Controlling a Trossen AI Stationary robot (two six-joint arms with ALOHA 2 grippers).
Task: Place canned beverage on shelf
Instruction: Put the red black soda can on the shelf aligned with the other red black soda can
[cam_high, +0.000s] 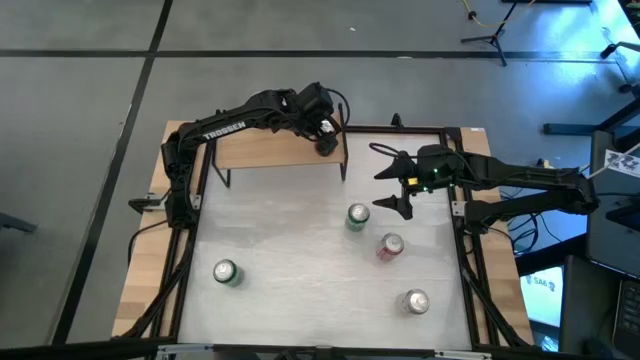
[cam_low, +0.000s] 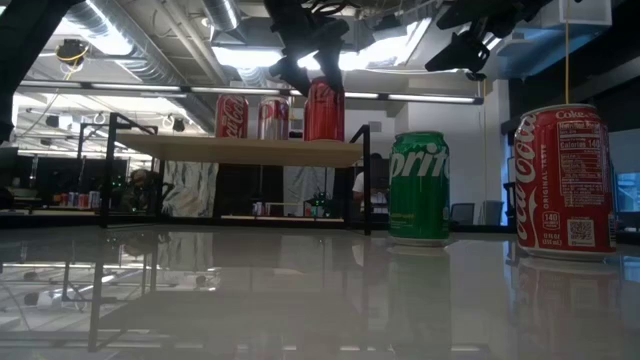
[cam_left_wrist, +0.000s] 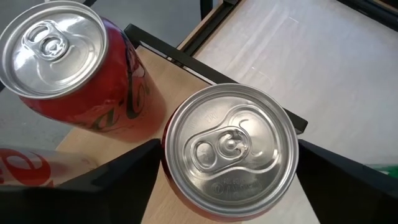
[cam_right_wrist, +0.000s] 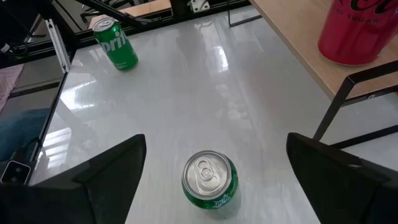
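Your left pincer (cam_left_wrist: 227, 168) sat over the shelf (cam_high: 275, 148), its fingers (cam_left_wrist: 118, 174) spread on either side of a red can (cam_left_wrist: 230, 149) standing at the shelf's corner, not clearly gripping. Just beyond stood another red can (cam_left_wrist: 68, 62). Your right pincer (cam_high: 398, 185) hung spread wide above the table (cam_high: 300, 260), a green can (cam_right_wrist: 210, 182) directly below it.
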